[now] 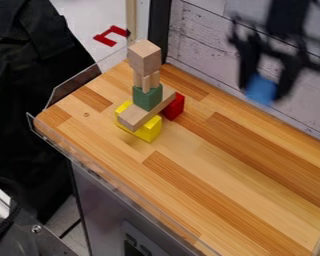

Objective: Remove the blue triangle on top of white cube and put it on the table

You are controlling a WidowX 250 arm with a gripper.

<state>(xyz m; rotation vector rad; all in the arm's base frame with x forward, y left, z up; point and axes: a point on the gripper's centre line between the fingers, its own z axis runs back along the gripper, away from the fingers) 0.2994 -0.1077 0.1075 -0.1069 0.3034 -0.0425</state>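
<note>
black gripper holding blue block, wooden cube atop stack

LIGHT: we get bright, fairly even light on the table | SOURCE: we can't tell | SHADOW: soft, faint patch by the yellow block | GLARE: thin pale glints along the clear rim | DARKS: black cloth near-black, folds faint | BLUR: gripper and blue block smeared, outlines soft

The wooden tabletop bears a yellow block and a red block.
</note>
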